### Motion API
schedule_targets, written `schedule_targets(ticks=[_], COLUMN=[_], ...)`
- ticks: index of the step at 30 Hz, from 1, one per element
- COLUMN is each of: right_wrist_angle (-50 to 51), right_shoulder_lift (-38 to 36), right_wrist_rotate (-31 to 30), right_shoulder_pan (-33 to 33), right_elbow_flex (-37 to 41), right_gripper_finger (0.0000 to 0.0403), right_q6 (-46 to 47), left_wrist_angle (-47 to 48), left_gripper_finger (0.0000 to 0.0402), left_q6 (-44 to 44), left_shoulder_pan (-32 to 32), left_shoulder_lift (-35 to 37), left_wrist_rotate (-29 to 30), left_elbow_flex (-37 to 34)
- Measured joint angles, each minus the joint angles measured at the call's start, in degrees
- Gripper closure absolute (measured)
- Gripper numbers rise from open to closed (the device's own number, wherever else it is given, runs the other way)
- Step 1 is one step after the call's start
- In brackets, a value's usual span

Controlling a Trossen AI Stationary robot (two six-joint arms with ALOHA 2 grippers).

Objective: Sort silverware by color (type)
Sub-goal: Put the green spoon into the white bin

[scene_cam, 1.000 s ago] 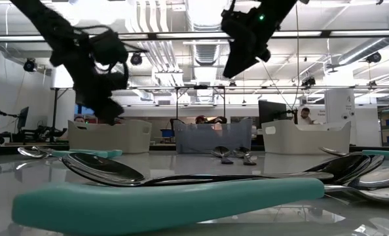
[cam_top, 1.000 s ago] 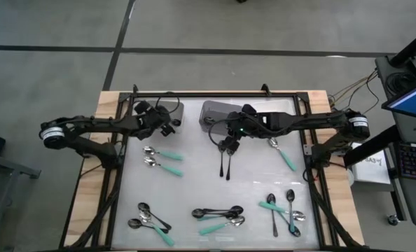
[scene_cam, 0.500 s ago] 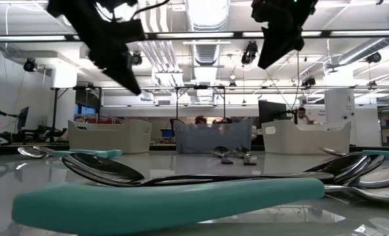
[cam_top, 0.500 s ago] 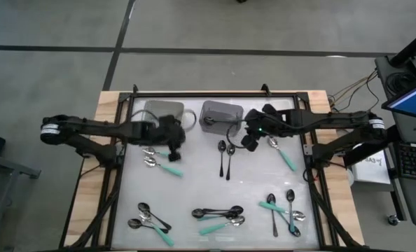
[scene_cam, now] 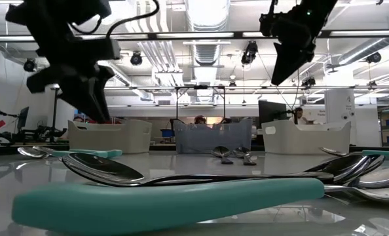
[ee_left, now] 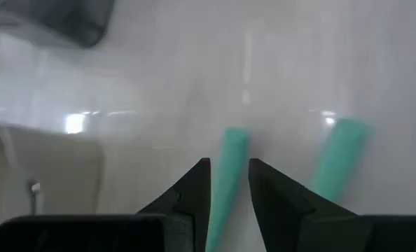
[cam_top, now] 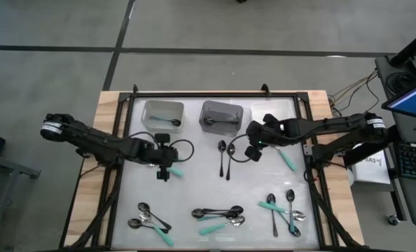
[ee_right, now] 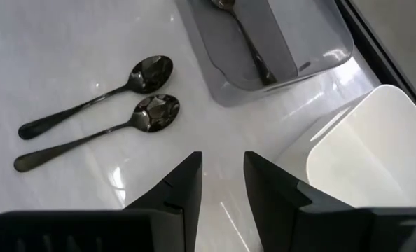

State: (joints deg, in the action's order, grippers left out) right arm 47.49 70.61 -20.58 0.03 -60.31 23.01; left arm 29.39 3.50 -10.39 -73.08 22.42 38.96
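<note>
Your left gripper hangs low over the shiny white table, its dark pointed fingers a narrow gap apart with a smooth teal spoon handle lying below them. A second teal handle lies just beside. Your right gripper floats near the grey bin and the white bin, fingers narrowly apart and holding nothing. Two glossy black spoons lie side by side on the table.

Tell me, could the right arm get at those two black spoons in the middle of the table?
Probably yes. The right gripper hangs open just beside the two black spoons, which lie flat and apart from other cutlery, nothing covering them.
</note>
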Motion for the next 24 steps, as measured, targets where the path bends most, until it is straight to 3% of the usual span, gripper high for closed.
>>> schedule_targets(ticks=[13,24], right_wrist_angle=[-2.06,-3.04], right_shoulder_lift=[0.0,0.0], right_wrist_rotate=[-0.42,-0.42], right_shoulder_pan=[0.0,0.0], right_elbow_flex=[0.1,0.1], right_gripper_finger=[0.0307,0.0303], right_q6=[0.05,-0.41], left_wrist_angle=[-16.1,-17.19], left_gripper_finger=[0.032,0.032], left_q6=[0.21,-1.65], left_shoulder_pan=[0.48,1.2], left_shoulder_lift=[0.0,-0.97], left_wrist_rotate=[-0.39,-1.01], left_elbow_flex=[-7.87,-8.14])
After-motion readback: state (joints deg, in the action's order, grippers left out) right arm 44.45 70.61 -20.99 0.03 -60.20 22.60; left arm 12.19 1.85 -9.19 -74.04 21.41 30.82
